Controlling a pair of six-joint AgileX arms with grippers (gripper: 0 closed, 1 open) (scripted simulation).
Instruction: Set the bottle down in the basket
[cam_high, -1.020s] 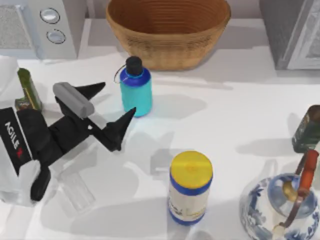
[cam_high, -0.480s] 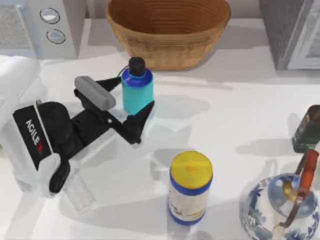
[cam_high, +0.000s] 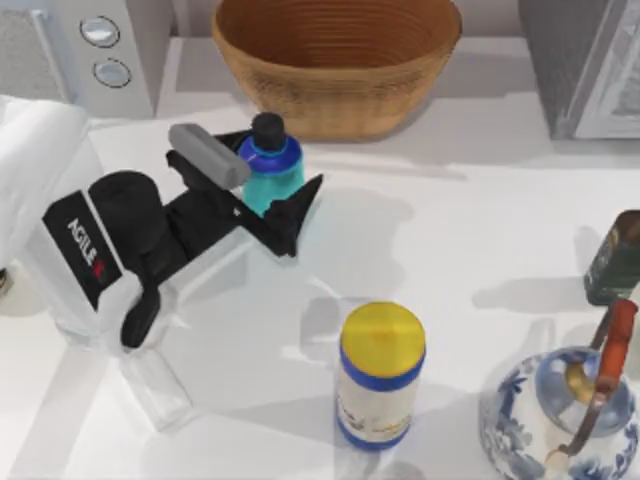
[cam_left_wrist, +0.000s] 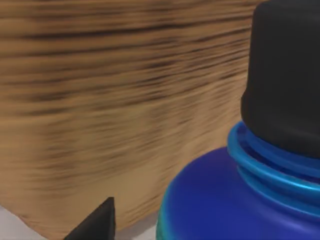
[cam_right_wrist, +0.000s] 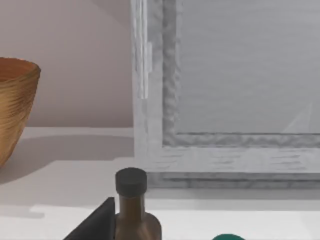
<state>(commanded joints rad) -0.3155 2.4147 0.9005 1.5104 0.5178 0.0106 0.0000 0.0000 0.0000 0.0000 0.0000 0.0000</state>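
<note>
1. Left hand (cam_high: 268, 180) is spread wide around the bottle (cam_high: 271, 168), one finger on each side, not clamped on it.
2. Bottle stands upright on the white surface (cam_high: 450, 240), just in front of the basket (cam_high: 335, 60), outside it.
3. Up close, the basket wall sits right behind the black cap (cam_left_wrist: 282, 75).

bottle (cam_high: 272, 165) just before basket (cam_high: 336, 60) | left hand (cam_high: 277, 178) around bottle | canister (cam_high: 381, 375) nearer front

yellow-lid canister (cam_high: 381, 375), blue-white teapot (cam_high: 560, 415), dk oil bottle (cam_high: 613, 258)
</note>
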